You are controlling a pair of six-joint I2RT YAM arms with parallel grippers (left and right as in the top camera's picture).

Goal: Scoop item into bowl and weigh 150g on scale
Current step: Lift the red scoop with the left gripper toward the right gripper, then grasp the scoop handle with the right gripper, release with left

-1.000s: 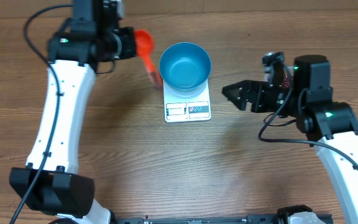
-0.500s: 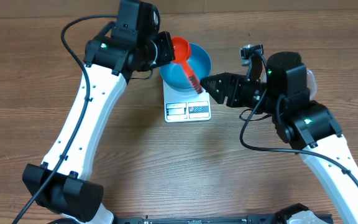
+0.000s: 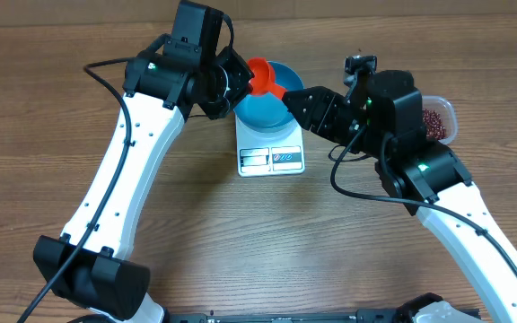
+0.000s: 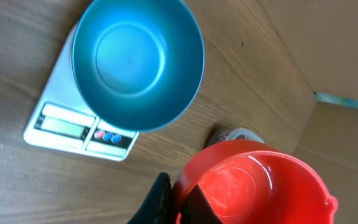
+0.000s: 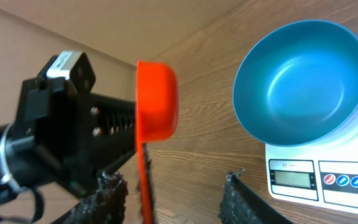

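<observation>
The empty blue bowl (image 3: 266, 106) (image 4: 138, 59) (image 5: 300, 81) sits on the white scale (image 3: 271, 159) (image 4: 73, 127) (image 5: 319, 180). My left gripper (image 3: 240, 79) (image 4: 180, 200) is shut on the cup rim of an empty red scoop (image 3: 260, 71) (image 4: 253, 183) (image 5: 157, 99), held above the bowl's left rim. My right gripper (image 3: 293, 99) (image 5: 173, 198) is open at the bowl's right side. The scoop's thin handle (image 5: 145, 180) runs between its fingers, close to the left finger (image 5: 104, 196); I cannot tell if it touches. The beans (image 3: 433, 122) lie in a clear tub at the right.
The clear tub (image 3: 447, 109) stands behind my right arm, near the table's right edge. A cardboard wall (image 4: 347, 56) lines the table's back. Bare wood table (image 3: 267, 242) lies in front of the scale.
My left arm swung right, carrying the scoop from left of the bowl to over its rim. My right arm moved left to the scoop, and its jaws narrowed around the handle.
</observation>
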